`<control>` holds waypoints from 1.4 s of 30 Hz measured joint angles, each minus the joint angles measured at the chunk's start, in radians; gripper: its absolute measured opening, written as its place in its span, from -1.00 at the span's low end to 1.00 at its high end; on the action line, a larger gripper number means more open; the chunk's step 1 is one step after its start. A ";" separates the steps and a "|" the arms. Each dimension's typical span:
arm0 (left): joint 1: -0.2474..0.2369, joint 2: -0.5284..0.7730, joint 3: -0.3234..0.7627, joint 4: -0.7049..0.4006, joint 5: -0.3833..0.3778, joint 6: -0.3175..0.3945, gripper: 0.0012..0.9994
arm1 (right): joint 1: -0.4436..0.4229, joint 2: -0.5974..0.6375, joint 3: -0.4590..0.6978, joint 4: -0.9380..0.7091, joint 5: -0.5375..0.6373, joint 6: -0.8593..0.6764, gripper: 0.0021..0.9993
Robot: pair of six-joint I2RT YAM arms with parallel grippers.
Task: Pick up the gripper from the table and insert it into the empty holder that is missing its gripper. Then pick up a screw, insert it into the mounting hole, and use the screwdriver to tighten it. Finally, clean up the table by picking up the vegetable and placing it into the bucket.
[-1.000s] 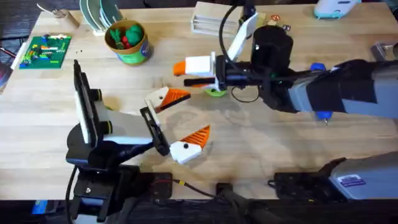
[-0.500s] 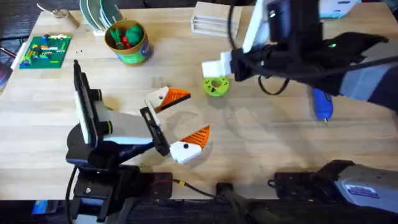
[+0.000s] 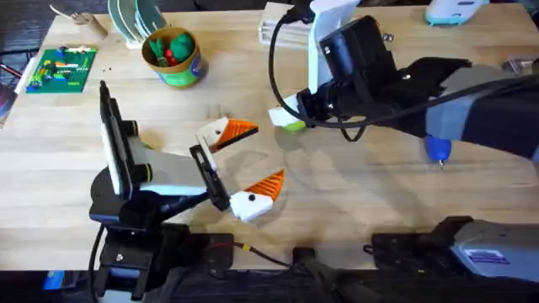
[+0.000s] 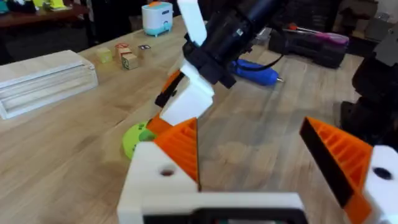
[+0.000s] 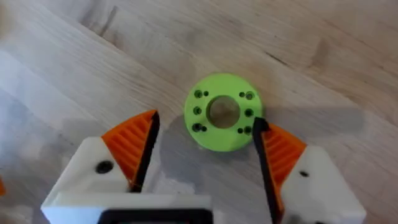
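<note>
Robotics lab bench. Light wooden table (image 3: 354,202) with two arm bases bolted at the frame's lower edge, cabling (image 3: 253,251) along the front. Toy props upper left: green building-block plate (image 3: 59,69), tin of toy vegetables (image 3: 173,55). Dark equipment cases (image 4: 311,43) behind.

Green disc (image 5: 222,112), clear box (image 4: 43,81)

Right arm extended across the table's middle with its right gripper (image 5: 202,146) pointed steeply downward, fingers spread apart; left arm folded low near its base, left gripper (image 3: 248,164) likewise held wide.
</note>
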 joint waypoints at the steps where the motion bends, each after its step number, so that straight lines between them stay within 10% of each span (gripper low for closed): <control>1: 0.000 0.000 0.000 0.000 0.000 0.000 0.99 | 0.000 0.008 0.000 -0.004 0.003 0.000 0.85; 25: 0.000 0.000 0.000 0.000 0.000 0.000 0.99 | 0.123 0.179 0.099 -0.101 0.114 -0.169 0.84; 42: 0.000 0.000 0.000 0.000 0.000 0.000 0.99 | 0.146 0.215 0.108 -0.096 0.235 -0.201 -0.21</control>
